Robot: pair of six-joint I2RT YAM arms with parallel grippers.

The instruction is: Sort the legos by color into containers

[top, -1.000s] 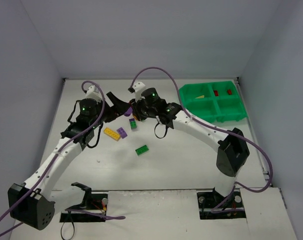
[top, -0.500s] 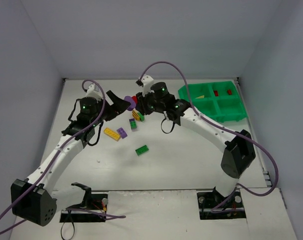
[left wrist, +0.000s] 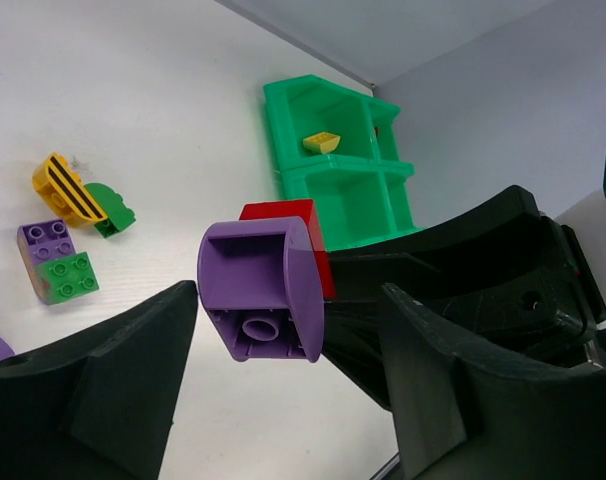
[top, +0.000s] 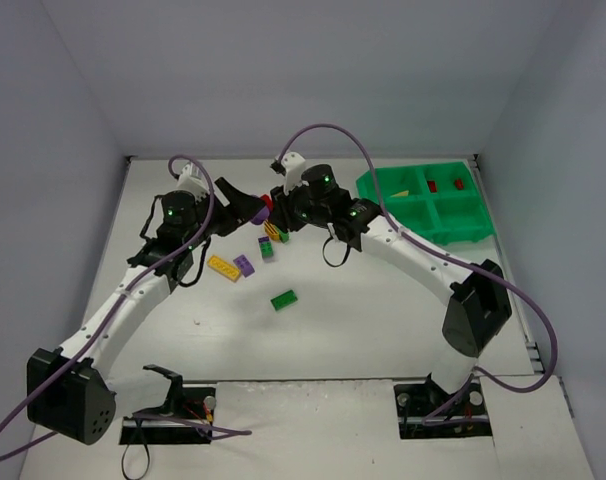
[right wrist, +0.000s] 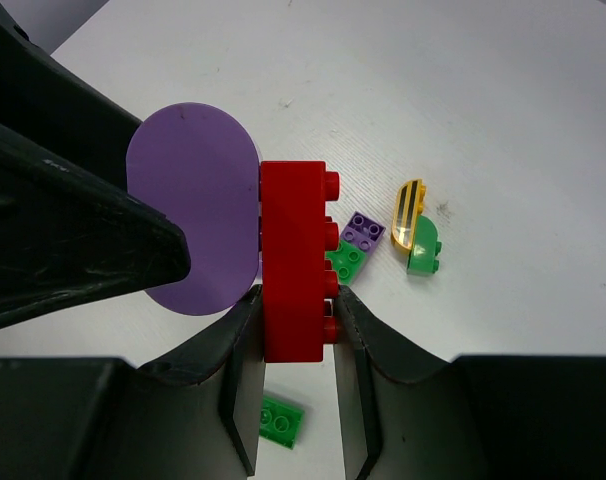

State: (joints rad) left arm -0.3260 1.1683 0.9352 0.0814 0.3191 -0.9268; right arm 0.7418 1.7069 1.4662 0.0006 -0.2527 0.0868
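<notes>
Nearest the arm bases, we list one flat green brick (top: 283, 299) lying alone on the white table (top: 363, 330). Beyond it lies a yellow brick (top: 223, 267) just beside a purple brick (top: 244, 264), then a purple-and-green pair (top: 267, 247) and a black-striped yellow piece (top: 279, 234) against a rounded green one. Above these, mid-table, we record a red brick (right wrist: 295, 262) with a rounded purple piece (left wrist: 263, 288) stuck to its face. A second ago this pair was already held up at about the same spot, and the left jaws have since drawn in. The right gripper (right wrist: 295, 320) is clamped on the red brick's sides. The left gripper (left wrist: 283, 340) stands parted, flanking the purple piece with gaps on both sides. Farthest right sits the green tray (top: 413, 215), with a yellow piece (left wrist: 321, 142) and red pieces (top: 433, 185) in its far compartments.
</notes>
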